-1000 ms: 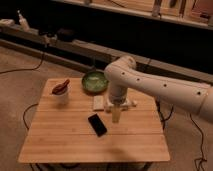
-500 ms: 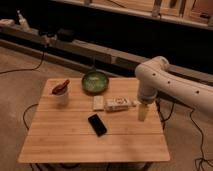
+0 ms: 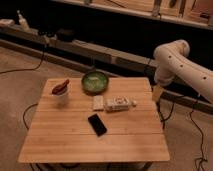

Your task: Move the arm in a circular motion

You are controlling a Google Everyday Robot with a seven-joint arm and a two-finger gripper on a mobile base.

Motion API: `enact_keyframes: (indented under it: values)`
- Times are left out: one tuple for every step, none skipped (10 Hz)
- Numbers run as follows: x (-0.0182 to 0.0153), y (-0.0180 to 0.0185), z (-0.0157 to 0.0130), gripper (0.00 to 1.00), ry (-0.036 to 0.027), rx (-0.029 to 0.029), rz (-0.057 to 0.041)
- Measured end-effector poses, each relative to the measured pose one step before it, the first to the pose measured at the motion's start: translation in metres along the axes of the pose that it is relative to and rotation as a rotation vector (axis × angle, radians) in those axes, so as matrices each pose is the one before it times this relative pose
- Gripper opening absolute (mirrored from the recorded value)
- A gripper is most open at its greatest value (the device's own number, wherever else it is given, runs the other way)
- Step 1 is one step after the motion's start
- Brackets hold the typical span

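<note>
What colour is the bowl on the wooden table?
The bowl is green, seen in the camera view; the claw on the arm hangs off to its right.

You have a light slatted wooden table [image 3: 125,145] mid-scene | far centre: round green bowl [image 3: 95,81] | far left: white cup holding a red object [image 3: 61,92] | centre: small white block [image 3: 98,103] just beside a white packet [image 3: 119,104] | nearer: black phone [image 3: 97,124] | gripper [image 3: 157,94] hangs at the table's right edge
</note>
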Motion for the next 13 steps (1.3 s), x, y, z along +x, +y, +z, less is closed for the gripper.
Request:
enact_keyframes:
  values:
    - [-0.01746, -0.01556, -0.00047, 0.80, 0.00507, 0.00605, 0.02377]
    - [-0.01683, -0.00446, -0.00042, 0.80, -0.00378, 0.00131, 0.00042]
    - [-0.03118, 0.00076, -0.00025, 0.80, -0.01379, -0.00084, -0.01869]
    - [-0.02284, 0.00521, 0.00004, 0.80, -0.01127, -0.00263, -0.02309]
    - [-0.02803, 0.01181, -0.00013, 0.80, -0.01248, -0.00755, -0.04156]
    - [-0.03170, 0.01703, 0.00087, 0.80, -0.01831, -0.00794, -0.06016]
    - [-0.02666, 0.01575, -0.00035, 0.80, -0.01600, -0.00263, -0.05853]
    - [-0.02269, 0.01566, 0.00089, 0.80, -0.01264, -0.00384, -0.05650]
    - [-0.01613, 0.01252, 0.00152, 0.80, -0.00755, -0.00183, -0.04604]
    - [-0.01723, 0.01823, 0.00189, 0.80, -0.00962, -0.00525, -0.05903]
    - [-0.01729, 0.02268, -0.00016, 0.80, -0.01444, -0.00296, -0.07300]
    - [-0.00930, 0.01592, -0.00148, 0.80, -0.01211, -0.00086, -0.05016]
    - [-0.00865, 0.02007, -0.00274, 0.80, -0.01879, -0.00059, -0.05812]
